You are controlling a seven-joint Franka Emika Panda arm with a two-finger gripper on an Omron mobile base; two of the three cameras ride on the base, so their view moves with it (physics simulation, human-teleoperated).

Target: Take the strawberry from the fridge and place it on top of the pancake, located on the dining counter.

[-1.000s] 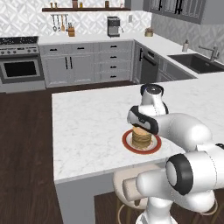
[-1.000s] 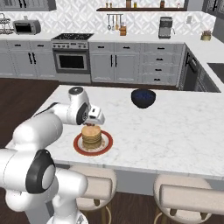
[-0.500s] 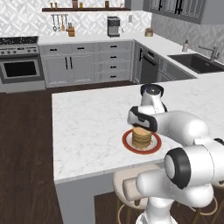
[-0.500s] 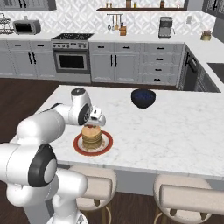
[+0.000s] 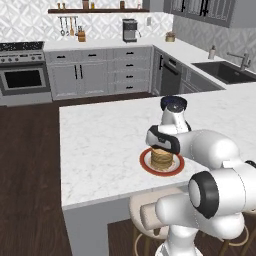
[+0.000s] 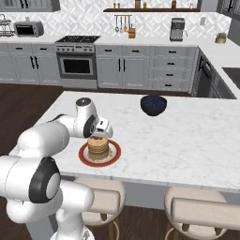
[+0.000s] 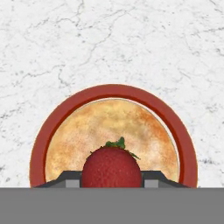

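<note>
The tan pancake (image 7: 111, 127) lies stacked on a red-rimmed plate (image 7: 109, 89) on the white marble dining counter (image 5: 100, 145). My gripper (image 7: 112, 180) hangs just above the stack, shut on a red strawberry (image 7: 112, 168) with a green cap. From the base views, the gripper (image 5: 160, 146) sits right over the pancake (image 5: 161, 158), and a bit of the strawberry (image 6: 96, 138) shows under the gripper (image 6: 97, 136) above the pancake (image 6: 98, 148). Whether the berry touches the pancake I cannot tell. The fridge is out of view.
A dark blue bowl (image 6: 153, 105) stands on the counter beyond the plate (image 6: 84, 157). Padded stools (image 6: 197, 208) line the near edge. Grey cabinets, an oven (image 6: 77, 65) and a sink (image 5: 225, 70) lie across the dark floor.
</note>
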